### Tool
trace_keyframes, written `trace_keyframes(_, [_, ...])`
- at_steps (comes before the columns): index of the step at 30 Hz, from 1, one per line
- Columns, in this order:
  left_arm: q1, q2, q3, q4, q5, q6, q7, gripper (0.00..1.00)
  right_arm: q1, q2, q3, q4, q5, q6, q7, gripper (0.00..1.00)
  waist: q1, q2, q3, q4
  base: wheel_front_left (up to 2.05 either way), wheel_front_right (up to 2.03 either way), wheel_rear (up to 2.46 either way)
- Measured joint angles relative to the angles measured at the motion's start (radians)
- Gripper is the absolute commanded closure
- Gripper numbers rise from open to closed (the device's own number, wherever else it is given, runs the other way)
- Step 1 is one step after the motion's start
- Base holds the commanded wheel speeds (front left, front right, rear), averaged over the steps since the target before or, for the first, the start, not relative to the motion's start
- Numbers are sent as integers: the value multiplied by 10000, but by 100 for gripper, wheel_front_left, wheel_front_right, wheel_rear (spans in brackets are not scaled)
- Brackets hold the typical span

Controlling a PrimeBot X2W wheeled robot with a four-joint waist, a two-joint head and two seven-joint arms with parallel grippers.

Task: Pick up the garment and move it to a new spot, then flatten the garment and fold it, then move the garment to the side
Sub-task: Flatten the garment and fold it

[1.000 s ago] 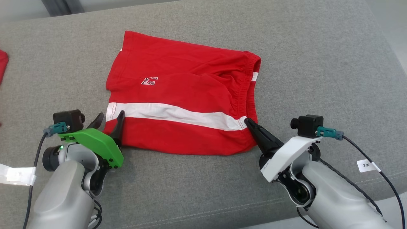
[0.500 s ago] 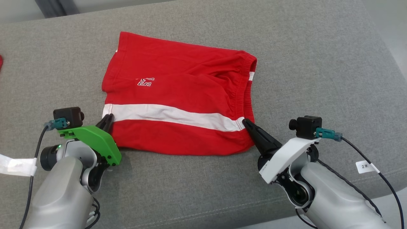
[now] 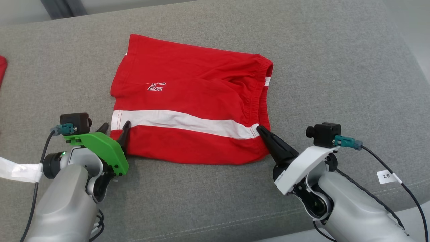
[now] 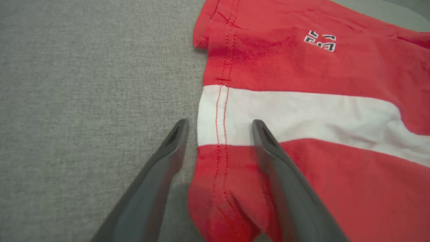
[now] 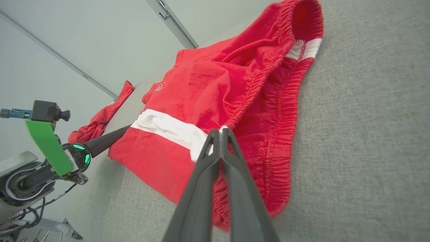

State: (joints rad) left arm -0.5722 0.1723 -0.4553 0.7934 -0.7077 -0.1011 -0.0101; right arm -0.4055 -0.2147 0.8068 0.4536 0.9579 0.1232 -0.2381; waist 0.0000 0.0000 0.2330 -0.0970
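Observation:
The garment [image 3: 191, 101] is a pair of red shorts with a white stripe and a small logo, lying mostly flat on the grey cushion [image 3: 336, 67]. My left gripper [image 3: 115, 125] is open at the garment's left hem. In the left wrist view one finger rests on the cushion and the other on the cloth, so the left gripper [image 4: 219, 122] straddles the hem of the garment [image 4: 302, 67] where the white stripe ends. My right gripper [image 3: 260, 128] is shut on the elastic waistband at the stripe's right end, and the right wrist view shows the right gripper [image 5: 220, 131] pinching the garment [image 5: 208, 80] there.
Another red cloth [image 3: 2, 69] lies at the cushion's far left edge, also visible as the red cloth [image 5: 100, 117] in the right wrist view. The cushion's front edge [image 3: 235, 222] runs just before both arms. Cables with white tags [image 3: 388, 175] hang from the wrists.
My left gripper closed at the hem half a second ago and has opened again in about the same place. The right gripper has kept its pinch. The camera shifted slightly.

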Motion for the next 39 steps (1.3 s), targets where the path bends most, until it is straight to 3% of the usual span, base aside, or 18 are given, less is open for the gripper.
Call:
trace_keyframes(5, [-128, 2, -33, 165, 69, 0, 6, 2, 0, -2, 36, -12, 0, 0, -2, 100, 0, 0, 18, -29, 0, 0, 0])
trace_keyframes(9, [-194, 4, -36, 384, 69, 0, 42, 54, 0, 0, 71, -12, 4, 0, -2, 100, 0, 0, 31, -86, 0, 0, 0])
trace_keyframes(12, [-221, 15, -77, 522, 69, 0, 142, 73, 0, 0, 82, -12, 6, 0, -4, 100, 0, 0, 28, -127, 0, 0, 0])
trace_keyframes(14, [-232, 6, -107, 560, 69, 0, 178, 100, 0, -2, 86, -10, 8, 0, -4, 100, 0, 0, 20, -145, 0, 0, 0])
trace_keyframes(26, [-287, -117, -171, 533, 69, -90, -295, 100, -1, -54, 73, -13, 17, 0, -6, 100, 0, 0, -55, -63, 0, 0, 0])
trace_keyframes(39, [151, 40, -73, -604, 71, -217, -2002, 100, 231, -418, -639, -719, 15, 0, -94, 100, 0, 0, -507, 197, 0, 0, 0])
